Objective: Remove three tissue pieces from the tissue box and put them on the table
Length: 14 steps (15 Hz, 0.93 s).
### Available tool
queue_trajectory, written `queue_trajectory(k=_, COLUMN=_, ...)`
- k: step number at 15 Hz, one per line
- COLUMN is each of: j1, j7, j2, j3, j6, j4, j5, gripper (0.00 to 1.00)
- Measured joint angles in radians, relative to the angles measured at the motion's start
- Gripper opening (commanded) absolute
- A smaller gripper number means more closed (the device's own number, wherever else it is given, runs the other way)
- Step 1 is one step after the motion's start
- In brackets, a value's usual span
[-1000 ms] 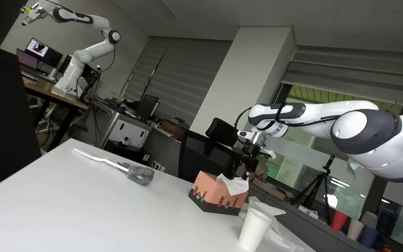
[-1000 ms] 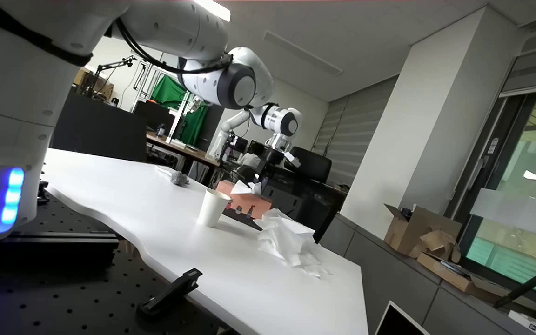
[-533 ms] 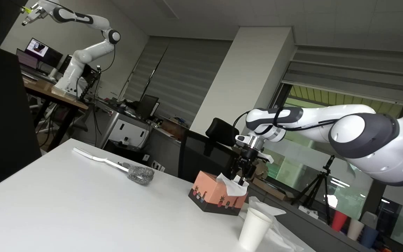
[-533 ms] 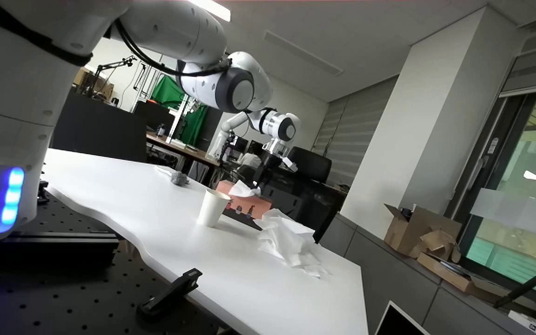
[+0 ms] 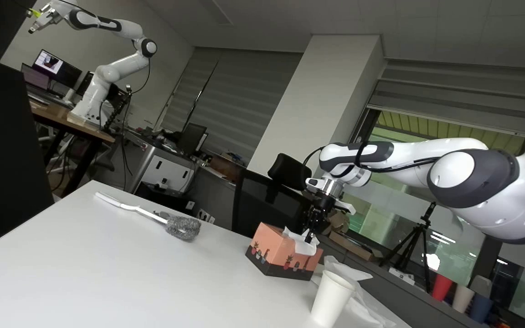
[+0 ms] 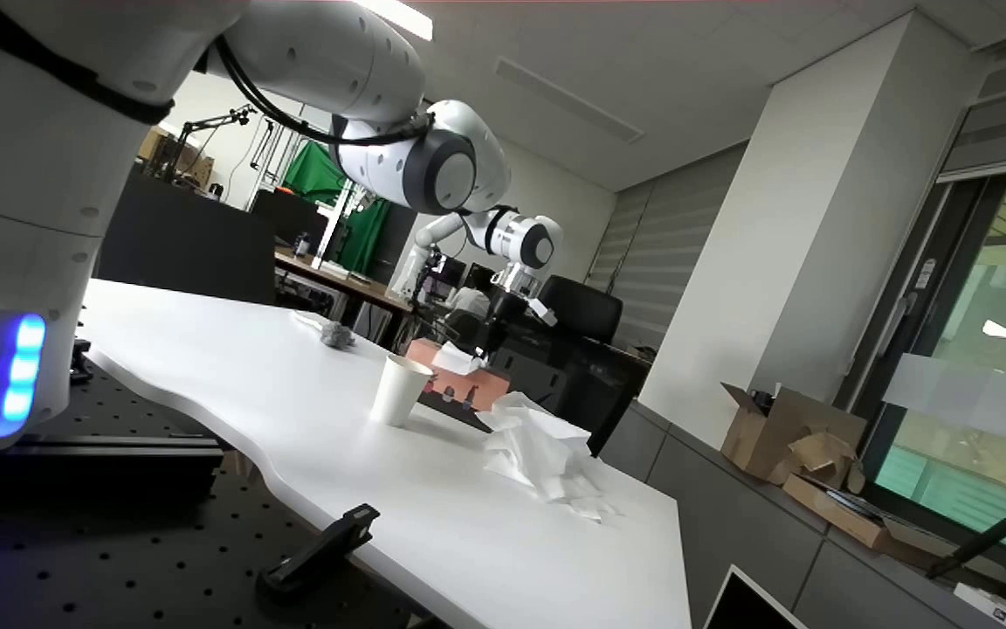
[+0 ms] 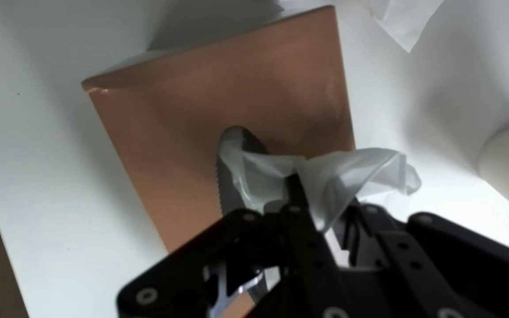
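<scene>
The salmon-pink tissue box (image 5: pixel 280 253) with a dark base stands on the white table (image 5: pixel 153 273). A tissue piece (image 7: pixel 360 172) sticks up out of the slot (image 7: pixel 228 190) and drapes partly over one of my fingers. My gripper (image 7: pixel 316 183) points down at the box top, its fingers narrowed around this tissue. Between them a small gap still shows in the wrist view; the tissue partly hides the fingertips. Crumpled tissue pieces (image 6: pixel 538 445) lie in a pile on the table beside the box, and their number cannot be made out.
Close to the box and the tissue pile stands a white paper cup (image 6: pixel 400 391). A grey duster (image 5: pixel 182 227) with a white handle lies farther along the table. A black clamp (image 6: pixel 320 555) sits at the table edge. Behind the box is a black chair (image 5: pixel 267 205).
My gripper has come down a little onto the box top. Its fingers have drawn much closer together, and the tissue sticking out has been gathered between them.
</scene>
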Motion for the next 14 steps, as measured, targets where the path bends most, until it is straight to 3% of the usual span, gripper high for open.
queue_trajectory(k=9, j1=0.001, j7=-0.020, j2=-0.008, j3=0.002, j6=0.012, j4=0.027, j5=0.000, gripper=0.00)
queue_trajectory(k=14, j1=-0.020, j7=-0.082, j2=-0.054, j3=0.023, j6=-0.053, j4=0.075, j5=0.024, gripper=0.00)
